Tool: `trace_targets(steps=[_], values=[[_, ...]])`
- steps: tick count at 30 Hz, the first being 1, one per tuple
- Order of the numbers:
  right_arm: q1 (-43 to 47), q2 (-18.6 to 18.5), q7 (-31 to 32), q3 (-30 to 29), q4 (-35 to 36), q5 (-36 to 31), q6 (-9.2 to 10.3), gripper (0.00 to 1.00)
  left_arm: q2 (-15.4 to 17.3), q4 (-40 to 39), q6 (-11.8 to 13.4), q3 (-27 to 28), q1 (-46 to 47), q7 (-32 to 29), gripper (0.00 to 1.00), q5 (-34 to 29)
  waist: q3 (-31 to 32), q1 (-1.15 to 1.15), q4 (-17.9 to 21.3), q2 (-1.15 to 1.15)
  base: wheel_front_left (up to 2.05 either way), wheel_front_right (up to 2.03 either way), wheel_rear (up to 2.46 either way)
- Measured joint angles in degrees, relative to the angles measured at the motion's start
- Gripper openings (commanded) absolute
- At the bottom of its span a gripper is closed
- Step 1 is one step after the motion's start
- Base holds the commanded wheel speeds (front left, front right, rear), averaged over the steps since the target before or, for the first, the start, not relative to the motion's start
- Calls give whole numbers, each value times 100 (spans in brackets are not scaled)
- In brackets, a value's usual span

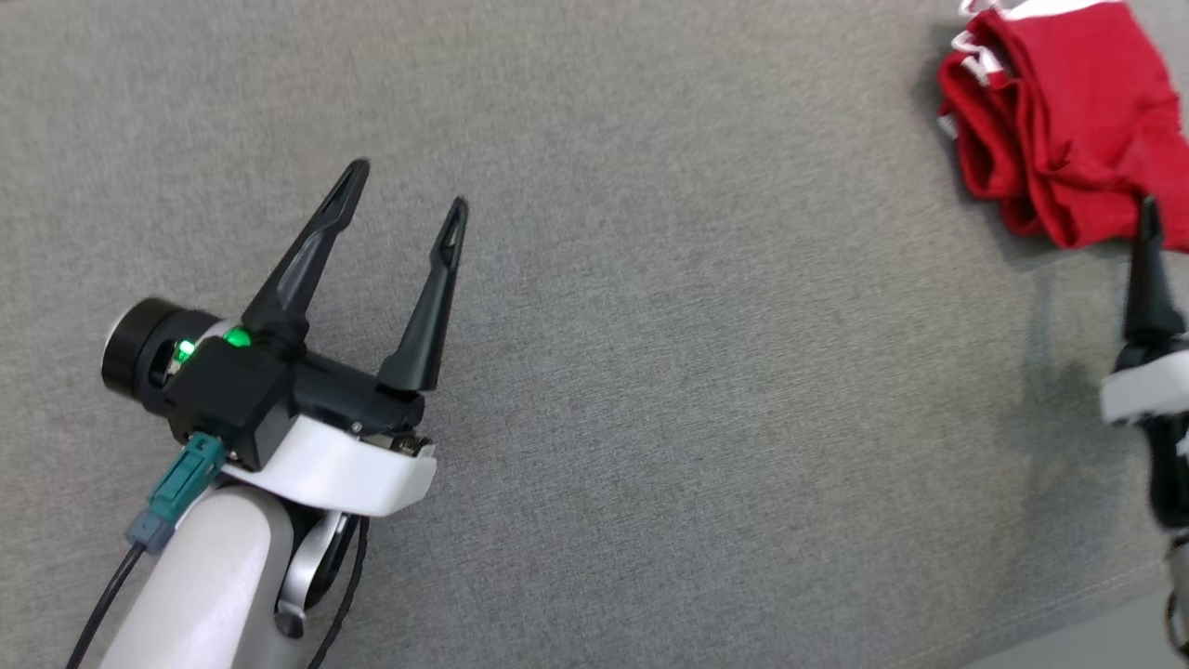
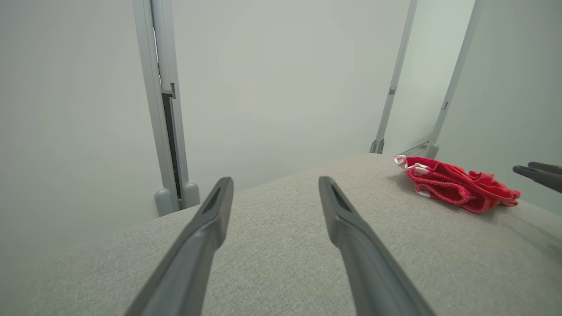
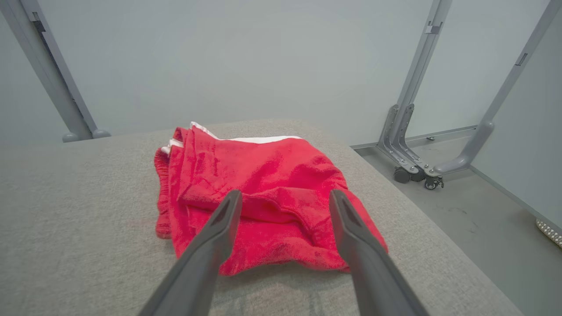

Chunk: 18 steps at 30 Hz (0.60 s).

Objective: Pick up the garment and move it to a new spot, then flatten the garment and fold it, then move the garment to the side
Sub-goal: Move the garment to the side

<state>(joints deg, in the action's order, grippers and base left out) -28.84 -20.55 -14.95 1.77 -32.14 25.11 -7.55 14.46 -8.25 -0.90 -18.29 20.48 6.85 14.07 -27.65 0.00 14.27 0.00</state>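
Observation:
The garment (image 1: 1068, 111) is red with white trim and lies folded in a loose bundle at the far right of the grey table (image 1: 650, 372). In the right wrist view the garment (image 3: 263, 193) lies just beyond my right gripper (image 3: 285, 199), which is open with nothing between its fingers. One right finger (image 1: 1150, 269) shows at the head view's right edge, near the garment's front edge. My left gripper (image 1: 409, 190) is open and empty over bare cloth at the left, far from the garment (image 2: 456, 184).
The table's right edge (image 3: 439, 228) drops to a grey floor close behind the garment. Metal frame legs with castors (image 3: 417, 171) stand on that floor. Pale walls and upright posts (image 2: 162, 109) rise beyond the table's far edge.

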Motion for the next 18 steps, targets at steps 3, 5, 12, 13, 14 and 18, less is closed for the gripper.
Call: trace_targets(steps=[3,5,12,13,14,18], values=[[551,368,-1,-53,692,-242,0,100,-13,54,122,107,-275,31,100,110,294,0,24,0,0,0,0],[808,550,-1,-47,1027,-378,0,100,-46,83,199,151,-419,63,100,183,471,0,10,0,0,0,0],[1300,980,348,133,2061,-782,1,100,-94,165,439,387,-861,204,100,391,894,0,-284,0,0,0,0],[1343,1012,411,180,2174,-815,1,100,-107,181,470,428,-918,234,100,426,938,0,-343,0,0,0,0],[1381,1046,480,208,2254,-831,1,100,-121,191,505,455,-975,260,100,438,983,0,-409,0,0,0,0],[1542,1145,681,290,2531,-962,1,100,-189,259,669,567,-1198,359,100,526,1147,0,-694,0,0,0,0]])
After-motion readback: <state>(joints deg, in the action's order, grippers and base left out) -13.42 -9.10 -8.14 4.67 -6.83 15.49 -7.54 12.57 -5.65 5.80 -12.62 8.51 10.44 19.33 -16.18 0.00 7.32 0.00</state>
